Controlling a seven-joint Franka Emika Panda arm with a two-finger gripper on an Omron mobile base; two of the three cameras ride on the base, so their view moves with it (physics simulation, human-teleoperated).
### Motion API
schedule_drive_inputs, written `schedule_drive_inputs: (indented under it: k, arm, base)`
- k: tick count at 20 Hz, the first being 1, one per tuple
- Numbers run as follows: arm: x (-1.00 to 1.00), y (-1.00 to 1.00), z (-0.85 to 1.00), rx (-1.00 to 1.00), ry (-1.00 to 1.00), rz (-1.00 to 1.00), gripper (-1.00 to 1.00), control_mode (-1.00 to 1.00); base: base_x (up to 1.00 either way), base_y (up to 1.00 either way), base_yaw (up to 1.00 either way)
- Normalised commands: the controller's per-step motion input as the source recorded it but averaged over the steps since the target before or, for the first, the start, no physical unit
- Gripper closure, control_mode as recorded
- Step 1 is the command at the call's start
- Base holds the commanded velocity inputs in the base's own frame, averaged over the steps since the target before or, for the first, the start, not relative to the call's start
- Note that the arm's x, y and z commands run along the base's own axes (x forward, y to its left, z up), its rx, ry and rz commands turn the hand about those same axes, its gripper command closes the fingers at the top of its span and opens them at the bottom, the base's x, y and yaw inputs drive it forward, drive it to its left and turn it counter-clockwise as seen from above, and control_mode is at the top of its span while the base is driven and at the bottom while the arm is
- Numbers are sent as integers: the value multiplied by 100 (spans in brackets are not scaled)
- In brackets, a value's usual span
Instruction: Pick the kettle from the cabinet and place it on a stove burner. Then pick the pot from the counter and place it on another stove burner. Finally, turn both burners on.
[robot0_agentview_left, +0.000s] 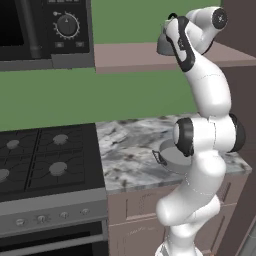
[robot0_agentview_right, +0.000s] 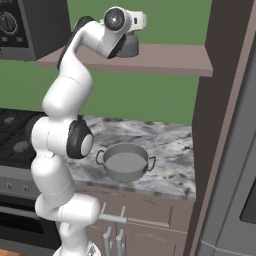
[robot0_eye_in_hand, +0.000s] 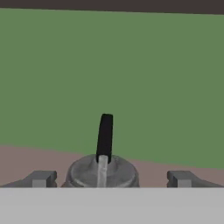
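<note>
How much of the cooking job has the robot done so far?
Nothing is finished yet. The kettle sits on the cabinet shelf, with the open gripper lined up on either side of it, not gripping. The pot waits on the counter, and the stove burners are bare.

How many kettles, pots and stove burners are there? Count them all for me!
kettle: 1
pot: 1
stove burners: 4
Total: 6
</note>
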Motion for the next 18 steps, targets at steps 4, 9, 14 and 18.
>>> schedule_drive_inputs:
  k: [4,9,14,18]
  arm:
    - [25,2,0,0,0,0,-100,-100]
    - [20,14,0,0,0,0,-100,-100]
    - [13,18,0,0,0,0,100,-100]
    - [5,7,0,0,0,0,100,-100]
  base:
    - [0,0,0]
    - [0,0,0]
    - [0,0,0]
    - [0,0,0]
